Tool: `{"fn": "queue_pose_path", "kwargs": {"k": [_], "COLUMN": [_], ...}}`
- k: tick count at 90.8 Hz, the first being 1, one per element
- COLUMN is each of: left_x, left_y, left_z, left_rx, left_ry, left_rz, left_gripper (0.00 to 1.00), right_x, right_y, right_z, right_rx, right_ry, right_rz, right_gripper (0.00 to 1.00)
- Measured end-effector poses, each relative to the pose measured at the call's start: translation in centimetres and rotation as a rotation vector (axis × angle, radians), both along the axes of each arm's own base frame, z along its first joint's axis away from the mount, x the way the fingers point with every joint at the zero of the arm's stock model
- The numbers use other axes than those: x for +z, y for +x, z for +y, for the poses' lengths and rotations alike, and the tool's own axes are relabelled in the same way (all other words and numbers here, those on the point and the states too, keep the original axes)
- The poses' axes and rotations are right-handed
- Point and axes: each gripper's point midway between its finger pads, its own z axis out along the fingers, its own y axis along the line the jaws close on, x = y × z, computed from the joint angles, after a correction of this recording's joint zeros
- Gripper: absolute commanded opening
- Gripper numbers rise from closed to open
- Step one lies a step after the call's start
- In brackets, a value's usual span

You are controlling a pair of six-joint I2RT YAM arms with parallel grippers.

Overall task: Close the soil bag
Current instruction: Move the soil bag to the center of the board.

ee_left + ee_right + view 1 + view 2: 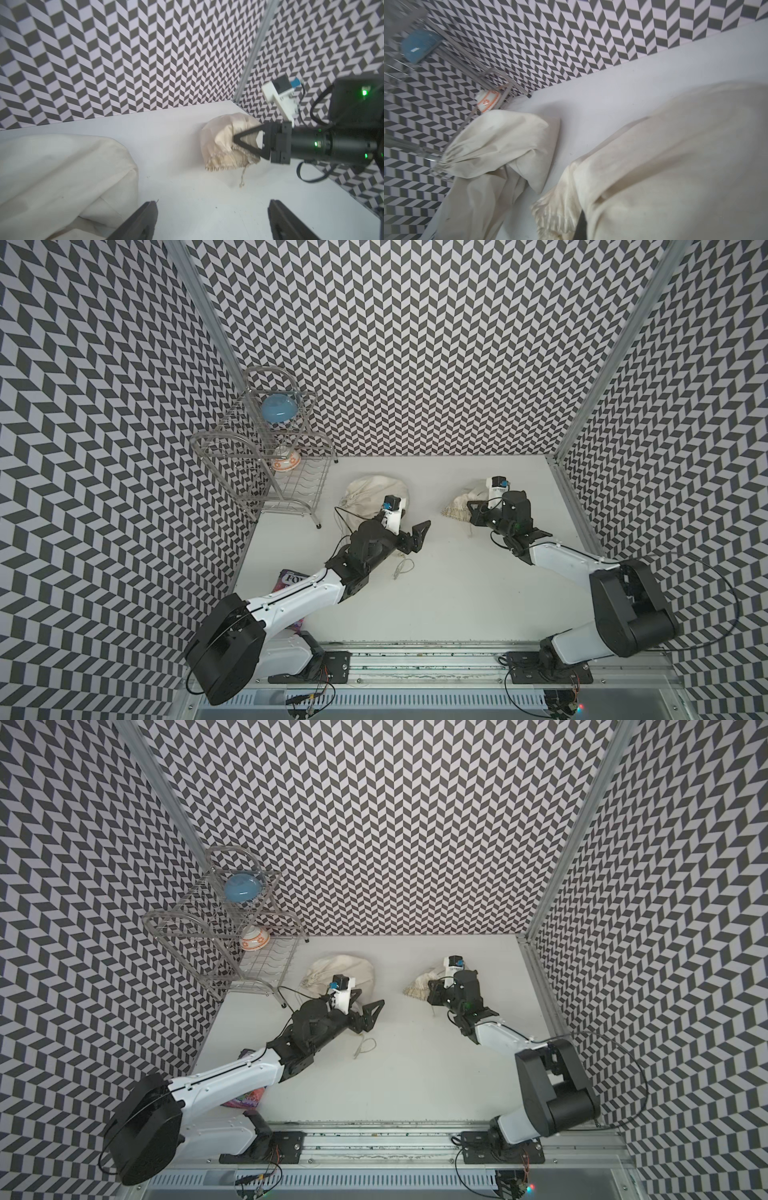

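The soil bag [459, 502] is a small cream cloth sack lying on the white table at the right, its gathered mouth toward the table's middle. My right gripper [471, 510] is shut on its cloth near the gathered neck. The left wrist view shows those jaws pinched into the bag [223, 141], with a drawstring [242, 176] trailing onto the table. In the right wrist view the bag [675, 166] fills the lower right of the frame and one dark finger [581, 225] peeks from under the cloth. My left gripper [214, 207] is open above bare table, left of the bag [419, 986].
A larger cream cloth bag [376, 491] lies beside my left wrist. A loose string [402, 568] curls on the table below my left gripper [420, 537]. A wire rack [266, 472] at the back left holds a blue bowl [279, 408] and a white-and-orange bowl [286, 461]. A colourful packet [289, 580] lies under my left arm.
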Motion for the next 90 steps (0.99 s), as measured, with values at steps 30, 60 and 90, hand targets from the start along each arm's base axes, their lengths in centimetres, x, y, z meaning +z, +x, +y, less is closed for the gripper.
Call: {"fn": "queue_pose_path", "kwargs": {"k": [30,60,90], "left_x": [-4.0,-6.0,-8.3], "left_y": [-1.3,4.2,5.6], "left_z": [-2.6,-1.8,-5.1], "left_rx": [-0.107,-0.005,-0.108], "left_ry": [0.088,0.063,0.054], "left_rz": [0.032,0.140,0.225], "left_gripper": [0.81,0.81,0.40], "right_x": [0.7,0.3,0.5], "right_y": [-2.9,-4.7,-5.2], "right_z": [3.5,6.1,6.6], "right_rx": [0.167,0.290,0.331], "right_ry": [0.065,0.083,0.099], "right_rz": [0.002,0.023,0.025], "right_gripper": [0.03,0.06,0.12]}}
